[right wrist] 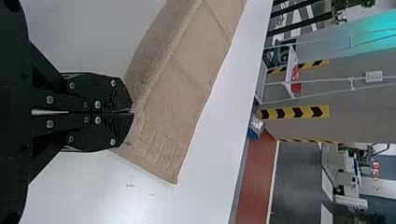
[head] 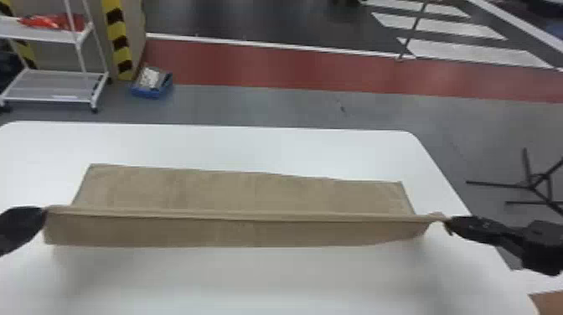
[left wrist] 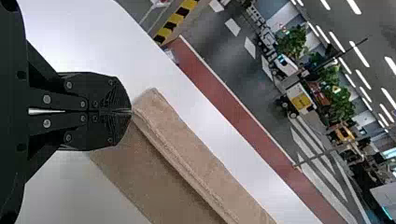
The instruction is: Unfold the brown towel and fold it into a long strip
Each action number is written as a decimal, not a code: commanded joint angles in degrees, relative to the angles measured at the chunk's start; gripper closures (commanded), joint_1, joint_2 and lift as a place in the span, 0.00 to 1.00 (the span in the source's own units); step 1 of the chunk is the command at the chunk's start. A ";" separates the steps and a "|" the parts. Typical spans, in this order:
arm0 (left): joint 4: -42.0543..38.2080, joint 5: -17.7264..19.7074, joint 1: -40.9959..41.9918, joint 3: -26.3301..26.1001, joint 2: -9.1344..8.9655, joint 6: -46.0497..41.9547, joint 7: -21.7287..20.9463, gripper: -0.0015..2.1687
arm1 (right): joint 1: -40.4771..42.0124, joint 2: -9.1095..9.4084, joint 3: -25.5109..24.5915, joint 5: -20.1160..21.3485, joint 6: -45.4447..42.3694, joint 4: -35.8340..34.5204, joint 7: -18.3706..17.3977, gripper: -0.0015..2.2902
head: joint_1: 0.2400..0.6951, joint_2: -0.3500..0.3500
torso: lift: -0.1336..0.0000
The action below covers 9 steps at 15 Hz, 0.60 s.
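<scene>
Head view: brown towel (head: 247,194) partly on white table (head: 251,146), long edge lifted. Left gripper (head: 45,210) pinches nine o'clock end, right gripper (head: 445,219) three o'clock end. To fold well, both should likely go toward twelve o'clock together, edge pulled straight, then down softly.

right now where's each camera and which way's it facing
Head view: on the head, looking forward and down at the brown towel and white table; left gripper and right gripper show.
Left wrist view: on the left wrist, facing forward-right along the towel; left gripper shows.
Right wrist view: on the right wrist, facing forward-left; right gripper shows.
Head and right wrist views share towel, table and white cart.
</scene>
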 commanded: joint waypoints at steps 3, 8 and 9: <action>7.89 -5.76 -11.58 -4.15 -0.15 7.32 -1.27 0.66 | -9.74 -2.10 5.69 5.62 11.04 5.31 0.19 0.90 | 1.00 0.21 | 0.08; 12.64 -12.09 -20.20 -8.46 -0.15 13.47 -2.23 0.66 | -18.44 -4.48 10.70 10.90 13.50 13.83 0.19 0.90 | 1.00 0.22 | 0.09; 14.66 -13.06 -22.22 -9.43 -0.15 14.00 -2.32 0.66 | -20.02 -4.74 11.66 11.78 13.85 15.33 0.19 0.90 | 1.00 0.22 | 0.09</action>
